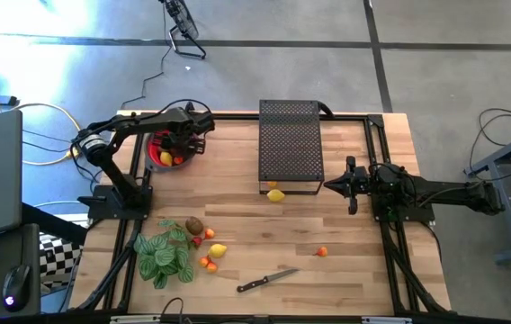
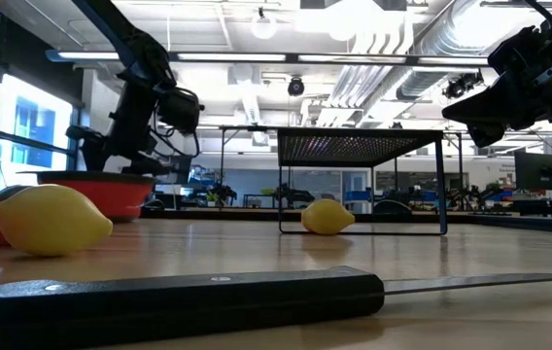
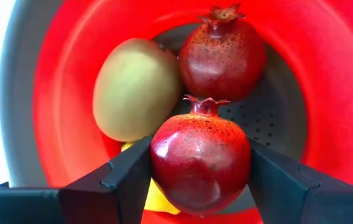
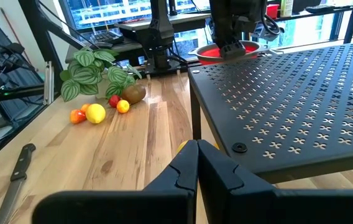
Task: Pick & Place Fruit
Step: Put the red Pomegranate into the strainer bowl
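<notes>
Pomegranate-like dark red fruit (image 3: pixel 199 160) sits between the left gripper (image 3: pixel 199 186) fingers, over the red bowl (image 3: pixel 325 93); fingers touch both its sides, so it looks held, release not yet done. Bowl already holds a second dark red fruit (image 3: pixel 223 53), a green-brown kiwi (image 3: pixel 136 87) and something yellow underneath. Left on table: lemon (image 1: pixel 276 194) by the black mesh rack (image 1: pixel 290 144), small orange piece (image 1: pixel 322 252), and a cluster with kiwi, lemon and small ones (image 1: pixel 209 247) beside the leafy plant (image 1: pixel 164 255). Knife (image 1: pixel 264 282) untouched. Right gripper (image 1: pixel 352 185) waits closed and empty near the rack. Judged under halfway.
</notes>
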Robot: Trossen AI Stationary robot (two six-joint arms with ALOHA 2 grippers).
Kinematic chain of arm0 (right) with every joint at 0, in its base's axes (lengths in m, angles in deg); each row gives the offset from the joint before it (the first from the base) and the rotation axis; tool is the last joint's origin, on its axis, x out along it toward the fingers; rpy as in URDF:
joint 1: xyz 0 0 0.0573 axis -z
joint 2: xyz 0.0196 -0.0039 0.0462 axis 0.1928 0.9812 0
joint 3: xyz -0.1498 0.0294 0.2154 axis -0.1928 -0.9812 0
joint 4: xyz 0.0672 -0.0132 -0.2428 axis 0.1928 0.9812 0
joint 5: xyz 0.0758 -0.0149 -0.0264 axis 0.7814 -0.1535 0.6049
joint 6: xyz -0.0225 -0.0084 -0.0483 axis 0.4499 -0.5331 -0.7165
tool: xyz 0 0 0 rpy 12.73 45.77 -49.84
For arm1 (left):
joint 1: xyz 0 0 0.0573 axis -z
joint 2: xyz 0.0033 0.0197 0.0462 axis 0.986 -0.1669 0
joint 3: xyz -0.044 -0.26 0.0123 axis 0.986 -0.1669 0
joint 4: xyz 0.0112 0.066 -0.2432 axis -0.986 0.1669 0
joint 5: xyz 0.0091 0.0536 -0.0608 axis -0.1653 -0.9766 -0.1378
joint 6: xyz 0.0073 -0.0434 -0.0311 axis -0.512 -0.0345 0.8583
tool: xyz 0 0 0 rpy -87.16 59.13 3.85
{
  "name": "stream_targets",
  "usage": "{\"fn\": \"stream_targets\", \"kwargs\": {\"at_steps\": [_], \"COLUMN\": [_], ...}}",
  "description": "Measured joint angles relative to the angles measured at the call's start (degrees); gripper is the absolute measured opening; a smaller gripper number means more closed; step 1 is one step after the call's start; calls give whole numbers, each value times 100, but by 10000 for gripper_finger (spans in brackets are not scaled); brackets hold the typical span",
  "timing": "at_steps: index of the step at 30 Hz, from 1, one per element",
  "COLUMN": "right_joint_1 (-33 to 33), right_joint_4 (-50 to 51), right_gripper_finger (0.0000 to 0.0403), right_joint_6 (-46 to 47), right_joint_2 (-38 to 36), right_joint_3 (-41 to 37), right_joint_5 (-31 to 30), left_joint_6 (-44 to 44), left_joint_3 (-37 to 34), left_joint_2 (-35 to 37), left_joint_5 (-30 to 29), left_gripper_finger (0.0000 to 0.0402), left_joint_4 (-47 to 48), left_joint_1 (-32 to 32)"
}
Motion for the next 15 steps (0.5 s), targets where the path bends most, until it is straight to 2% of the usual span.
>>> {"fn": "stream_targets", "kwargs": {"at_steps": [9,15], "right_joint_1": [-1,-2], "right_joint_4": [0,0], "right_gripper_finger": [2,2], "right_joint_6": [0,0], "right_joint_2": [0,-2], "right_joint_3": [2,2], "right_joint_5": [0,0], "left_joint_6": [-30,-41], "left_joint_3": [2,2], "left_joint_2": [0,0], "left_joint_5": [282,285], "left_gripper_finger": [231,283], "left_joint_4": [-25,-15], "left_joint_1": [0,0]}}
